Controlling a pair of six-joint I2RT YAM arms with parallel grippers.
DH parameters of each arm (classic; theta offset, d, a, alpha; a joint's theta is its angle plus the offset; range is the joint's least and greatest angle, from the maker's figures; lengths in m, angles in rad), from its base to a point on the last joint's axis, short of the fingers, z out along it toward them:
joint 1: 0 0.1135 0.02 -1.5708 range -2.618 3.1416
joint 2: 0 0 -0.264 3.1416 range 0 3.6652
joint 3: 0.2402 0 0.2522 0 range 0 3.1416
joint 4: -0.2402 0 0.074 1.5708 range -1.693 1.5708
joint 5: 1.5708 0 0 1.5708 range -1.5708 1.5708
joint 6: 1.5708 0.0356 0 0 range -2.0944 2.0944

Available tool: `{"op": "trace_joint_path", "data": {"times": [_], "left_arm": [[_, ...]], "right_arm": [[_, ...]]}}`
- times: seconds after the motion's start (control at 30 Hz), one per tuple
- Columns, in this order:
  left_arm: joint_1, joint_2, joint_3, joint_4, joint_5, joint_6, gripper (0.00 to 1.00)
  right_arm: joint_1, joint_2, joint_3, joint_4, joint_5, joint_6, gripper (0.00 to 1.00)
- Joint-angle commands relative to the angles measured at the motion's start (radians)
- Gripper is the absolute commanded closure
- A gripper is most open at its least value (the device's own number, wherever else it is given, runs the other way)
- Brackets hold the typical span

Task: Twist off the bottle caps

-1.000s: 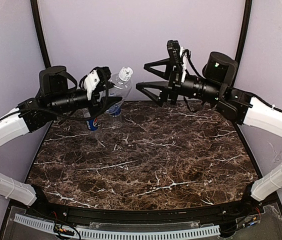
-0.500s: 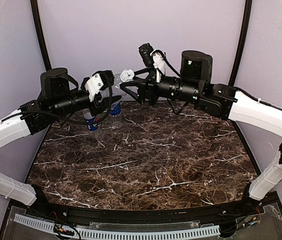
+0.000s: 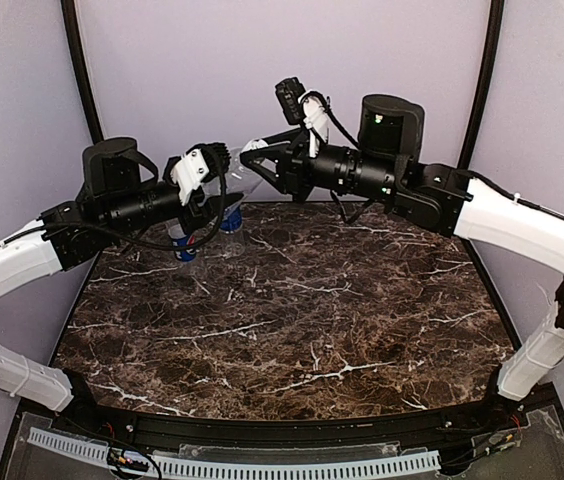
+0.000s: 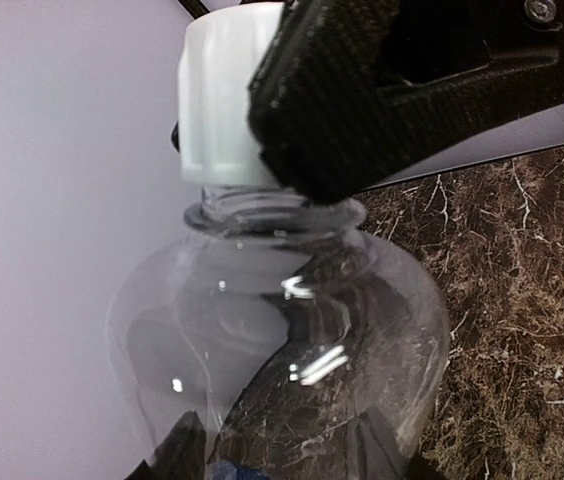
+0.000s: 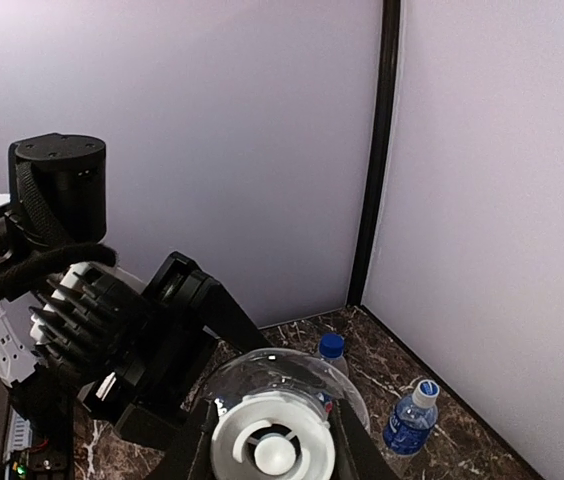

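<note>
My left gripper [image 3: 220, 200] is shut on the body of the unlabelled clear bottle [image 4: 272, 340] and holds it tilted above the table's back left. In the left wrist view only its fingertips [image 4: 177, 450] show, through the plastic. The bottle's white cap [image 4: 217, 100] sits on the neck. My right gripper [image 3: 253, 156] is shut on the white cap [image 5: 272, 450], with a black finger [image 5: 187, 450] pressed against each side. Behind, the Pepsi bottle [image 5: 332, 352] with its dark blue cap and the water bottle [image 5: 409, 415] with its pale cap stand upright on the table.
The dark marble table [image 3: 302, 310] is enclosed by lilac walls with black corner posts [image 5: 374, 150]. The two standing bottles are in the back left corner, just beneath my left gripper [image 5: 112, 340]. Both forearms meet over the table's back edge.
My right gripper swung left from wide open and closed its fingers around the white cap. The left gripper has kept the clear bottle almost in place.
</note>
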Motion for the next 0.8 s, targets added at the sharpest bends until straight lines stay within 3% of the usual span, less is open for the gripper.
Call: {"op": "trace_joint_path", "data": {"times": [0.0, 0.03, 0.1, 0.13, 0.17, 0.23, 0.4, 0.77], "left_arm": [[-0.009, -0.011, -0.017, 0.034, 0.015, 0.014, 0.6], [-0.009, -0.013, -0.019, 0.034, 0.015, 0.014, 0.59], [-0.01, -0.016, -0.024, 0.033, 0.021, 0.012, 0.43], [-0.01, -0.021, -0.034, 0.032, 0.03, 0.012, 0.26], [-0.01, -0.024, -0.04, 0.032, 0.032, 0.012, 0.15], [-0.01, -0.031, -0.06, 0.034, 0.021, 0.009, 0.09], [-0.01, -0.023, -0.084, 0.051, -0.061, 0.031, 0.12], [-0.007, -0.024, -0.085, 0.042, -0.097, 0.038, 0.19]], "right_arm": [[0.0, 0.018, 0.03, 0.022, 0.016, 0.003, 0.91], [0.001, 0.017, 0.031, 0.017, 0.017, 0.001, 0.98], [-0.003, 0.011, 0.03, 0.009, 0.021, 0.0, 1.0], [-0.004, 0.006, 0.027, 0.008, 0.021, 0.001, 1.0], [-0.005, -0.001, 0.022, 0.009, 0.022, 0.003, 1.0], [-0.008, -0.016, 0.013, 0.015, 0.013, 0.015, 1.0], [-0.022, -0.041, -0.008, 0.033, -0.067, 0.053, 1.0], [-0.056, -0.082, -0.066, 0.071, -0.115, 0.117, 1.0]]}}
